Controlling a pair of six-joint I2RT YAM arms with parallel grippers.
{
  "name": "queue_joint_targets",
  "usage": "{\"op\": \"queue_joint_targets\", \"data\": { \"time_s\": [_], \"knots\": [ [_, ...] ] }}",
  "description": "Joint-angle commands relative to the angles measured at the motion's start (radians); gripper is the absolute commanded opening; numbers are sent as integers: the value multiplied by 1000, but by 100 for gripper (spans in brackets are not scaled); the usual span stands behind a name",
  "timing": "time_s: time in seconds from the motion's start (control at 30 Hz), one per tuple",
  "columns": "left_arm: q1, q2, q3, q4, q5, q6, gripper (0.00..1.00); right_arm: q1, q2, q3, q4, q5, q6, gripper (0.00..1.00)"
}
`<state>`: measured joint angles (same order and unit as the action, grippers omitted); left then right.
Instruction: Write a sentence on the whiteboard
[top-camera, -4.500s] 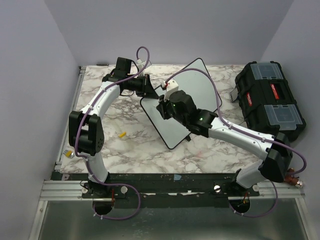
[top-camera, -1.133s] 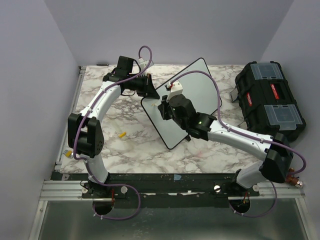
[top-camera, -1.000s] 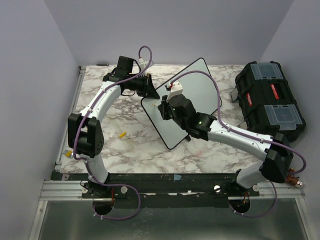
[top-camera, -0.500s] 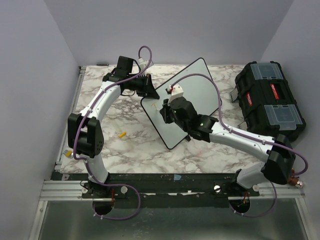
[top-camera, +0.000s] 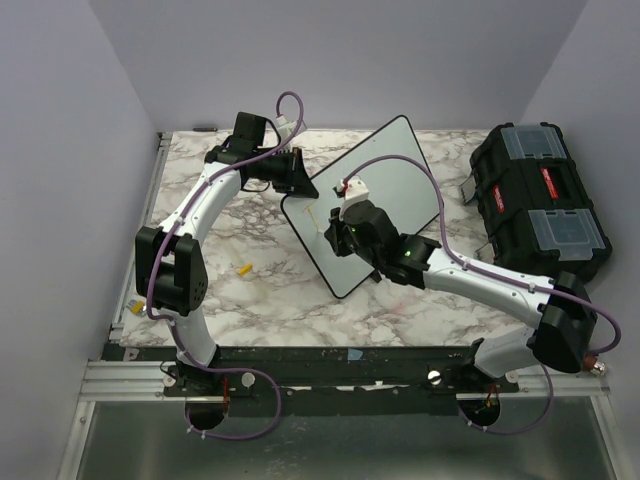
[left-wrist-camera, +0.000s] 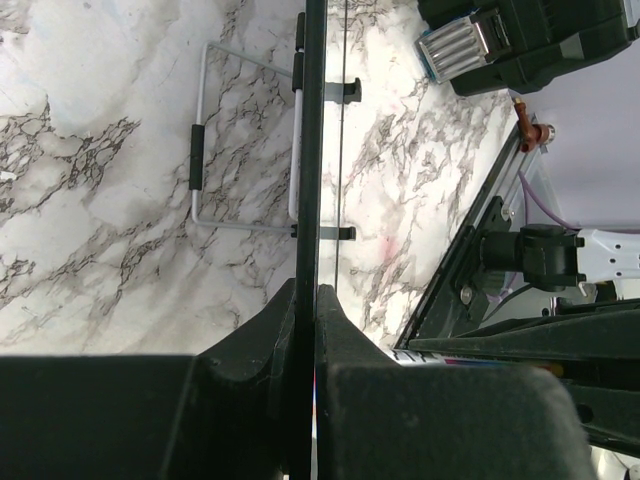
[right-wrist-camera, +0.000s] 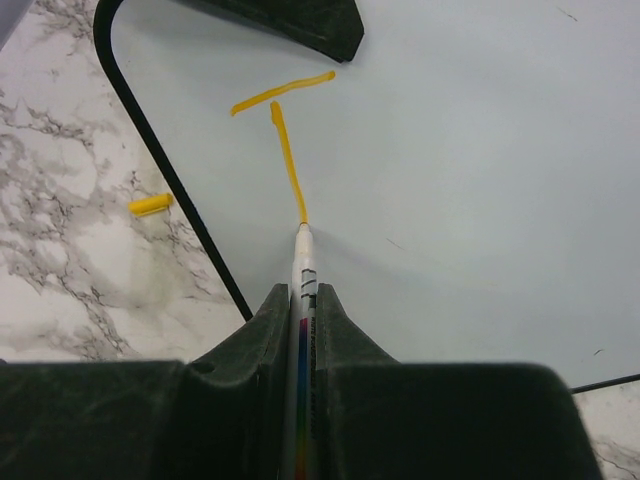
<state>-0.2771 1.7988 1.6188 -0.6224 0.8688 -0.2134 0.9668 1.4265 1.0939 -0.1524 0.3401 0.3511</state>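
Observation:
The whiteboard lies tilted on the marble table, white with a thin black rim. My left gripper is shut on its far left edge; in the left wrist view the board shows edge-on between the jaws. My right gripper is shut on a white marker whose tip touches the board. Of the sentence only two yellow-orange strokes show, a short top bar and a downstroke ending at the tip; they also show in the top view.
A black toolbox with clear lids stands at the right. A small yellow cap lies on the marble left of the board, also in the right wrist view. A wire stand shows under the board.
My right gripper has moved toward the near edge of the board, drawing a yellow downstroke below the short bar. The left gripper and the board have stayed put.

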Motion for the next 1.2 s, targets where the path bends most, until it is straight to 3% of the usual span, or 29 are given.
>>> {"op": "queue_joint_targets", "data": {
  "time_s": [0.0, 0.43, 0.8, 1.17],
  "knots": [
    [-10, -68, -6, 35, -4, 31, 0, -4, 17, -24, -61, -72, 14, 1],
    [-11, -73, -11, 36, -6, 31, 0, -5, 42, 53, -38, -141, 10, 1],
    [-11, -76, -7, 36, -7, 31, 0, -4, 57, 187, -47, -113, -27, 1],
    [-11, -90, -16, 41, -15, 31, 0, -29, -95, 74, 45, 43, 32, 1]
  ]
}}
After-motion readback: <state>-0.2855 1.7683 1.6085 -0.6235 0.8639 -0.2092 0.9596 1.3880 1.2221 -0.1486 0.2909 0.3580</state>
